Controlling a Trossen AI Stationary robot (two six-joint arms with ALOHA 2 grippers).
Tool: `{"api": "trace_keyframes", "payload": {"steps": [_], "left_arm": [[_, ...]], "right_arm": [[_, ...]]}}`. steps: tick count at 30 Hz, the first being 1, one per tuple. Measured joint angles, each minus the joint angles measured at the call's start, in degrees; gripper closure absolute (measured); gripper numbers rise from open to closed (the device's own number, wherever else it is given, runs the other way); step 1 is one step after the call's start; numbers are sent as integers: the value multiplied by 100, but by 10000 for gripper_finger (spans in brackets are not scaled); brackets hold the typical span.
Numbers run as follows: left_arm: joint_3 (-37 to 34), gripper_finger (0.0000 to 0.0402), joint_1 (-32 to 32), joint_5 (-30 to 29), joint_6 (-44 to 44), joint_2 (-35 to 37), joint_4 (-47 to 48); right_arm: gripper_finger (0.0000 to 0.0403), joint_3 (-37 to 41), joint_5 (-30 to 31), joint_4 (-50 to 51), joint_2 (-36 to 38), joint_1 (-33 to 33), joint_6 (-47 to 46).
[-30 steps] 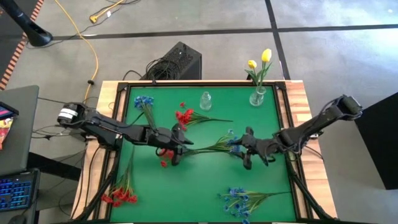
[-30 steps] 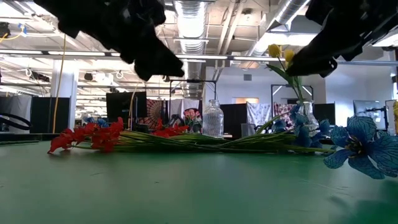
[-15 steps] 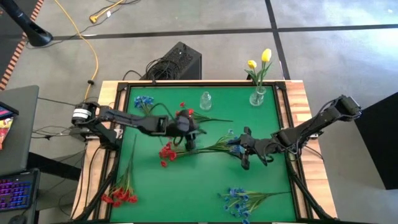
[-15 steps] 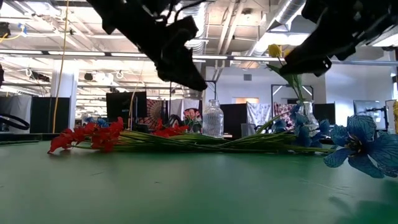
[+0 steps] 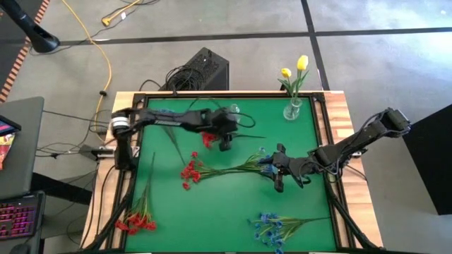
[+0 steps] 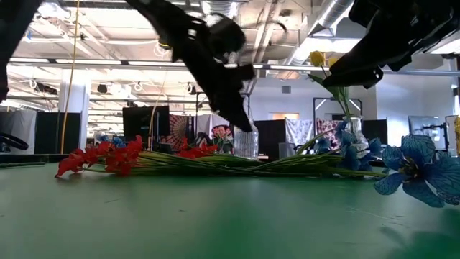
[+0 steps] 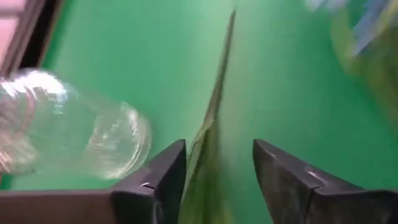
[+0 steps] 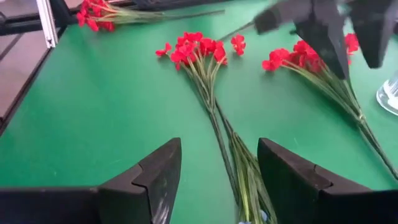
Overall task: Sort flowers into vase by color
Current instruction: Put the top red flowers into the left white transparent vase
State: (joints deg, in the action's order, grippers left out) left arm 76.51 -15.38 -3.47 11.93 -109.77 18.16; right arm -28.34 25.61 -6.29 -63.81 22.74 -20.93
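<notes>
Left gripper (image 5: 224, 134), fingers apart astride a green stem (image 7: 214, 106), beside the empty vase (image 5: 233, 113); next, close and lift. Right gripper (image 5: 277, 169) waits open, mid-table.

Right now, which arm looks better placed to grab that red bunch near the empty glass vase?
Left. Its gripper hangs open right over the red bunch beside the empty vase; the right gripper is farther off, by the blue flowers.

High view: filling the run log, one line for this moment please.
left claw open at red spray near empty vase | right claw open at blue spray
</notes>
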Motion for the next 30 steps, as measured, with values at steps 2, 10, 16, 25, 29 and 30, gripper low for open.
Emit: {"api": "trace_keyframes", "payload": {"steps": [2, 10, 16, 25, 29, 30], "left_arm": [[569, 204, -94, -197, 133, -390, 744], [1648, 156, -265, -187, 446, -1401, 2168], [1681, 155, -280, -169, 504, -1559, 2418], [1634, 270, -267, -157, 496, -1400, 2908], [1631, 360, -256, -181, 410, -1234, 3029], [1631, 379, -247, -192, 406, -1179, 3067]], "right_arm": [[164, 0, 0, 4, 0, 0, 0], [164, 0, -145, 54, 0, 22, 73], [164, 0, -173, 74, 0, 26, 222], [164, 0, -168, 68, 0, -7, 341], [164, 0, -166, 64, 0, -7, 341], [164, 0, -166, 56, 0, -7, 341]]}}
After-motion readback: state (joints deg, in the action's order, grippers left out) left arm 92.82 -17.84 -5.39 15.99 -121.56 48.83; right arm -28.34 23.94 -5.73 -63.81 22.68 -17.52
